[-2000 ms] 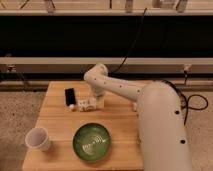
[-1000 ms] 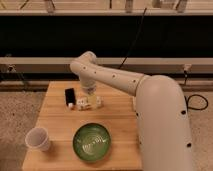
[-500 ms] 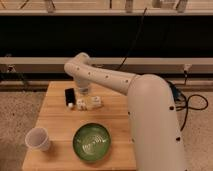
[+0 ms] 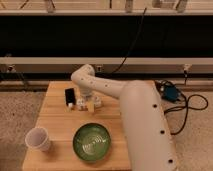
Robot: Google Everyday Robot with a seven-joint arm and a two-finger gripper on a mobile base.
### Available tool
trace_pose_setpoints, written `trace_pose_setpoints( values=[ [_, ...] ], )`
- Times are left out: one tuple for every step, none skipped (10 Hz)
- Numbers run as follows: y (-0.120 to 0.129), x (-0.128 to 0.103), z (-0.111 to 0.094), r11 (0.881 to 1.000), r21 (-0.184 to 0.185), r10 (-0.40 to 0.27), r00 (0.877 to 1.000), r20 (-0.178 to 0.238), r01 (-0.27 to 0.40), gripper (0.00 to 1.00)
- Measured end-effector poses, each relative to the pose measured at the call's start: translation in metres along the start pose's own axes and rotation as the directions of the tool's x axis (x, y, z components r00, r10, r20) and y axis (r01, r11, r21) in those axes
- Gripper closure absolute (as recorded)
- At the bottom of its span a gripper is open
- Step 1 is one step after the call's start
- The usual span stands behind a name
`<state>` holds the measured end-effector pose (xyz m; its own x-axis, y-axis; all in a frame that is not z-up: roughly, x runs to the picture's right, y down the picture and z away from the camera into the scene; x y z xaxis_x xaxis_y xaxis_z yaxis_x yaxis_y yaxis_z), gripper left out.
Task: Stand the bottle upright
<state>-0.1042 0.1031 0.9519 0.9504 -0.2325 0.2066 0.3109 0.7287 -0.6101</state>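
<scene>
Wooden rectangular tabletop (image 4: 55, 120), bearing four small items. Small clear-whitish plastic bottle: set toward the far edge, somewhat left of centre, directly under the descending wrist. Gripper (image 4: 90, 99): at the end of the white jointed arm (image 4: 135, 115), lowered over the bottle from the far side, touching or just above it; whether spread, pressed together or pinching, cannot tell. White cap: the bottle's own left end. Small black upright block (image 4: 70, 95): further left, nearer the far-left corner. White paper cup (image 4: 38, 138): upright, near-left corner, well apart from the bottle. Green round bowl (image 4: 92, 141): by the near edge, centre, between the bottle and the front. Step in hand, as judged: taking hold of the bottle ahead of tipping it up. To do well: grasp across the body rather than along it, high enough toward the cap end to let the base swing down; pivot about the base on the wood; lower until the base sits flat before letting go. Orientation of the bottle: low against the wood, apparently lying, long axis seemingly parallel to the far edge; cap end in view, pointing left.
</scene>
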Motion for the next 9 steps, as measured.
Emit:
trace_pose_setpoints(
  values=[
    [-0.005, -0.003, 0.004, 1.0, 0.008, -0.006, 1.0, 0.009, 0.006, 0.2],
    [-0.005, -0.004, 0.005, 1.0, 0.011, -0.009, 1.0, 0.008, 0.009, 0.22],
    [-0.005, -0.004, 0.004, 1.0, 0.011, -0.009, 1.0, 0.008, 0.009, 0.28],
    [-0.005, -0.004, 0.004, 1.0, 0.01, -0.009, 1.0, 0.008, 0.009, 0.4],
    [-0.006, -0.004, 0.001, 1.0, 0.012, -0.019, 1.0, 0.012, 0.019, 0.5],
    [-0.008, -0.005, -0.002, 1.0, 0.015, -0.026, 1.0, 0.016, 0.025, 0.56],
    [-0.009, -0.006, -0.005, 0.999, 0.019, -0.03, 0.999, 0.02, 0.029, 0.71],
    [-0.01, -0.007, -0.006, 0.999, 0.021, -0.03, 0.999, 0.021, 0.029, 0.77],
    [-0.009, -0.007, -0.008, 0.999, 0.021, -0.032, 0.999, 0.022, 0.031, 0.89]
  ],
)
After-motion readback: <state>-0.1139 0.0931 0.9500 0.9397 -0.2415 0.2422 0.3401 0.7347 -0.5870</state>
